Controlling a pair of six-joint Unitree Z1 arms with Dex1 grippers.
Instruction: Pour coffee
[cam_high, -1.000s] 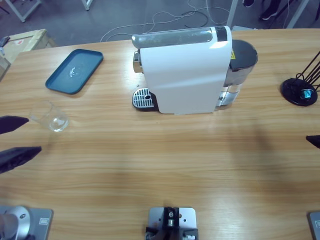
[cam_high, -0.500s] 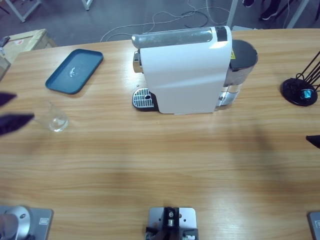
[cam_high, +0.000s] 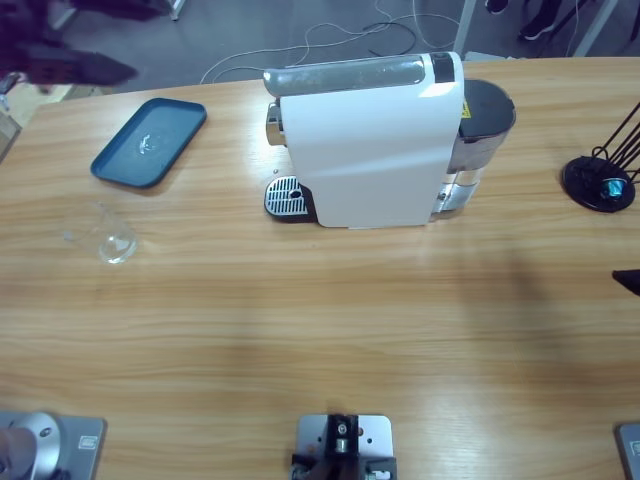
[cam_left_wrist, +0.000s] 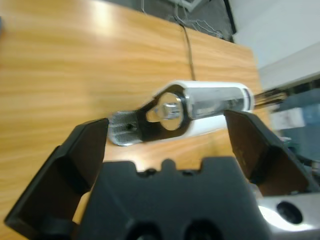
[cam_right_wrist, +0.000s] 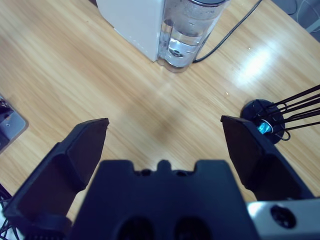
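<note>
Black and spread wide, the left pincer (cam_left_wrist: 165, 145) holds nothing and looks along the tabletop (cam_high: 330, 310) at the coffee machine's (cam_high: 365, 140) spout end. The right pincer (cam_right_wrist: 165, 145) is likewise spread and empty, above bare wood near the machine's water tank (cam_right_wrist: 192, 30). A clear glass cup (cam_high: 108, 235) stands well to the machine's left, below a blue tray (cam_high: 150, 140).

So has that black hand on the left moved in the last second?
Yes. The left hand was at the table's left edge beside the glass; now it is up past the blue tray, at the far corner.
</note>
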